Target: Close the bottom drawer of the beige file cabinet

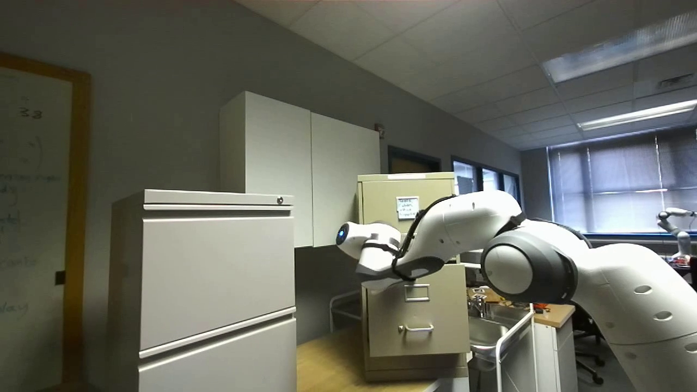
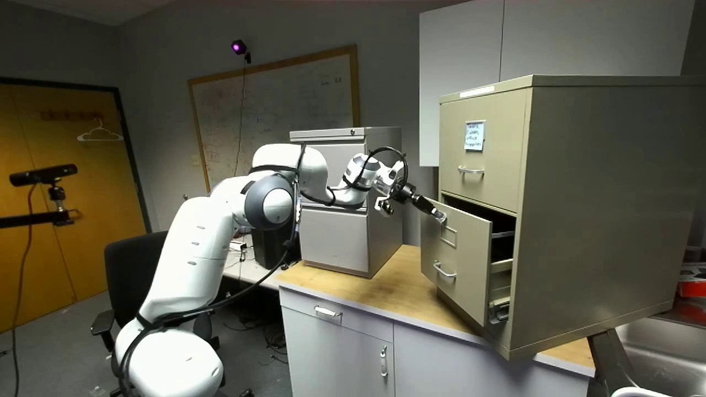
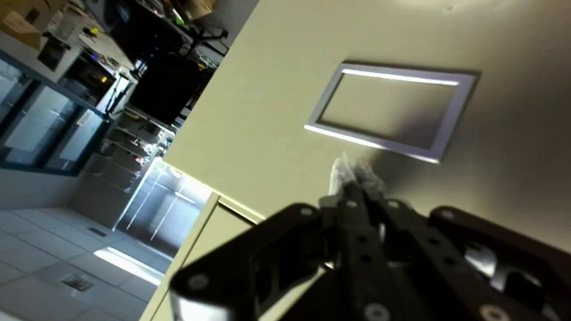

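Note:
The beige file cabinet point(image 2: 595, 209) stands upright on the wooden counter; it also shows in an exterior view point(image 1: 381, 188). Its bottom drawer point(image 2: 469, 275) is pulled partly out, with a dark gap behind its front. The drawer front also shows in an exterior view point(image 1: 389, 321) and fills much of the wrist view point(image 3: 250, 133). It bears a label holder and a pull. My gripper point(image 2: 441, 216) is shut with nothing between its clear fingertips point(image 3: 354, 176). The tips are at the drawer front, just above the label holder; whether they press on it I cannot tell. In an exterior view the arm hides the gripper.
A grey-white cabinet point(image 2: 333, 237) stands beside the beige one on the counter point(image 2: 397, 286). A white cupboard point(image 1: 277, 158) hangs on the wall above. A sink point(image 1: 487, 332) is on the far side of the beige cabinet. A black chair point(image 2: 129, 264) stands behind the arm.

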You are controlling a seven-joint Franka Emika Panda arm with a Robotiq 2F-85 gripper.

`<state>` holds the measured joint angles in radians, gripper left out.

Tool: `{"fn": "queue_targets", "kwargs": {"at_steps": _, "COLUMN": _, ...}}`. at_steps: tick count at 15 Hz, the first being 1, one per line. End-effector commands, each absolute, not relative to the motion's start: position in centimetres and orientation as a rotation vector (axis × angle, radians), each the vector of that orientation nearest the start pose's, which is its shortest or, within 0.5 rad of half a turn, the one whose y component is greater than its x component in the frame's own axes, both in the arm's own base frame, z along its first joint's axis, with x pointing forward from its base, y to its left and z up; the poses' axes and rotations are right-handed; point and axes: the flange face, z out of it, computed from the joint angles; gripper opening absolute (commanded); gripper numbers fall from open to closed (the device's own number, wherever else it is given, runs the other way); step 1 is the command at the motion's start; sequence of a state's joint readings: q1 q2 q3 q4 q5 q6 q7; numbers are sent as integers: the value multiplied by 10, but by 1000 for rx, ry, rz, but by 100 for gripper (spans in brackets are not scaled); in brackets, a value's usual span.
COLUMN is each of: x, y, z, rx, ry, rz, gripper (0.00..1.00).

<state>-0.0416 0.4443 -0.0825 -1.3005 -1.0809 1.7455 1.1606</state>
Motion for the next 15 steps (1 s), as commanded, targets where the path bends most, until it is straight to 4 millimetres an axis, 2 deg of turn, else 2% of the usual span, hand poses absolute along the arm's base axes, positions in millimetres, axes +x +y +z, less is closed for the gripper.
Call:
{"fn": "queue_targets", "kwargs": {"at_steps": 1, "x": 702, "y": -191, "z": 583, "rx": 1908, "ry": -1129, "rz": 660, "gripper": 0}}
{"fn": "queue_targets", "kwargs": {"at_steps": 4, "x": 715, "y": -188, "z": 595, "rx": 2036, "ry": -1110, "rz": 705, "gripper": 0}}
{"fn": "queue_targets", "kwargs": {"at_steps": 6, "x": 719, "y": -164, "z": 577, "rx": 2094, "ry": -1117, "rz": 712, "gripper": 0}}
{"fn": "queue_targets", "kwargs": {"at_steps": 8, "x": 726, "y": -152, "z": 564, "rx": 2165, "ry": -1144, "rz": 742, "gripper": 0}}
{"fn": "queue_targets", "kwargs": {"at_steps": 12, "x": 757, "y": -165, "z": 539, "rx": 2280, "ry": -1150, "rz": 771, "gripper": 0}}
{"fn": "queue_targets", "kwargs": {"at_steps": 15, "x": 760, "y": -172, "z": 540, "rx": 2304, "ry": -1160, "rz": 755, "gripper": 0}}
